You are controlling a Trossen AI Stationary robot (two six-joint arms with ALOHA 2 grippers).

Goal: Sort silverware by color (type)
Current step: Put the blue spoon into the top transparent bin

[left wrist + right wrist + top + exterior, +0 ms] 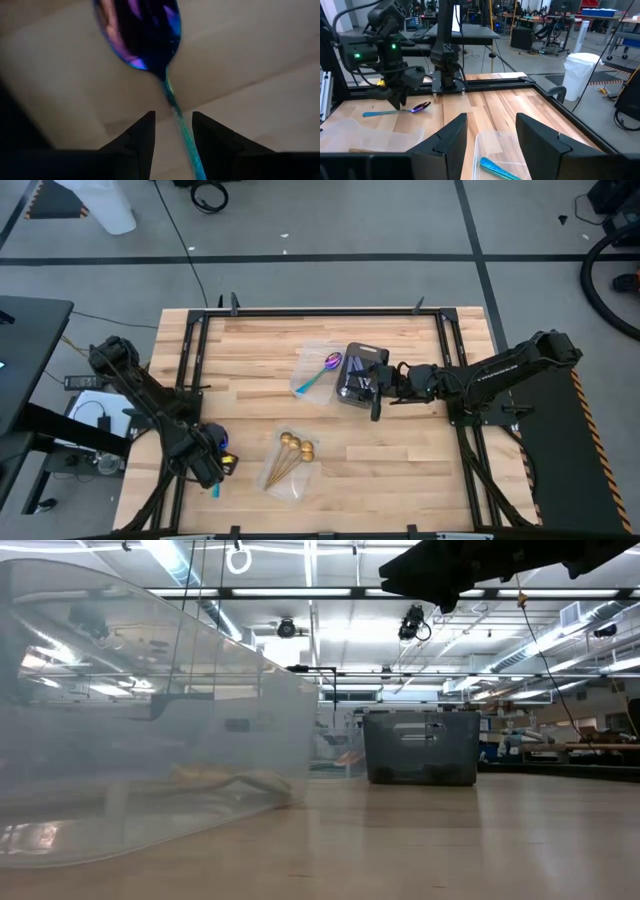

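Because it belongs with its iridescent mate in the far clear tray [318, 372], we see the left gripper [213, 469], near-left, still open around a purple-blue spoon [150, 35]; the right gripper [490, 131] gapes empty there.

Two clear trays [318, 370] [289, 462] and dark grey tray [356, 373] (rectangular) on wood table [400, 450].
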